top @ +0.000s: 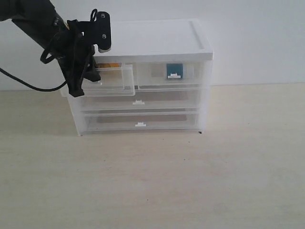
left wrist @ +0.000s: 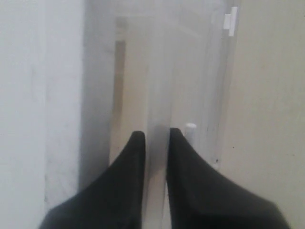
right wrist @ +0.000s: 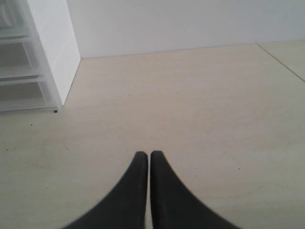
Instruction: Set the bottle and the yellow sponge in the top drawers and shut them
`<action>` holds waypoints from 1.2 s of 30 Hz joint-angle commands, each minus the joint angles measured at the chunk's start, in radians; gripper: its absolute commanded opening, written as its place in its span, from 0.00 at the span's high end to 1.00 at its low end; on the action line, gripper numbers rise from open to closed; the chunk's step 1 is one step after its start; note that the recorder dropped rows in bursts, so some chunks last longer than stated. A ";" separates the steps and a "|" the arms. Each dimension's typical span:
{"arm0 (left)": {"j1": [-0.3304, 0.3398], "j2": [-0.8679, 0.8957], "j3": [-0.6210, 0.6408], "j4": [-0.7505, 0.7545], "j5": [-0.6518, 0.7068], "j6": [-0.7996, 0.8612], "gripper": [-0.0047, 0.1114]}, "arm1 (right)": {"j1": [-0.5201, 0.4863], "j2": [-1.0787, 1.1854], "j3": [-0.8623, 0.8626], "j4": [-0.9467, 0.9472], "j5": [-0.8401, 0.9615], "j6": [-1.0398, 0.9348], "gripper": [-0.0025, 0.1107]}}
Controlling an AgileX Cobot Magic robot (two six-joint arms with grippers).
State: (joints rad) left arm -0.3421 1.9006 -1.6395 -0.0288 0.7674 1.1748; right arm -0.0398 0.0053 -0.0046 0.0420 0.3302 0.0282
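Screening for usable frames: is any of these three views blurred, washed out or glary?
Exterior view: evenly lit and fairly sharp, though the white cabinet top nearly merges with the wall. Left wrist view: soft and hazy throughout; the left end effector and the top-left drawer panel between its fingers lack crisp edges. Right wrist view: table grain crisp, the right end effector slightly soft, no glare.
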 commanded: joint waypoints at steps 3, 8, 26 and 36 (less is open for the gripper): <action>0.051 -0.029 -0.013 0.103 -0.078 0.069 0.92 | 0.002 -0.005 0.005 -0.003 -0.008 -0.004 0.98; 0.053 -0.034 -0.013 0.095 -0.126 0.080 0.92 | 0.002 -0.005 0.005 -0.003 -0.008 -0.004 0.98; 0.053 -0.106 -0.013 0.062 -0.114 0.015 0.40 | 0.002 -0.005 0.005 -0.003 -0.008 -0.004 0.98; 0.053 -0.196 -0.013 0.062 -0.060 -0.015 0.40 | 0.002 -0.005 0.005 -0.003 -0.008 -0.004 0.98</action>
State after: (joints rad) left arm -0.2903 1.7211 -1.6505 0.0338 0.7025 1.1868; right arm -0.0398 0.0053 -0.0046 0.0420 0.3302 0.0282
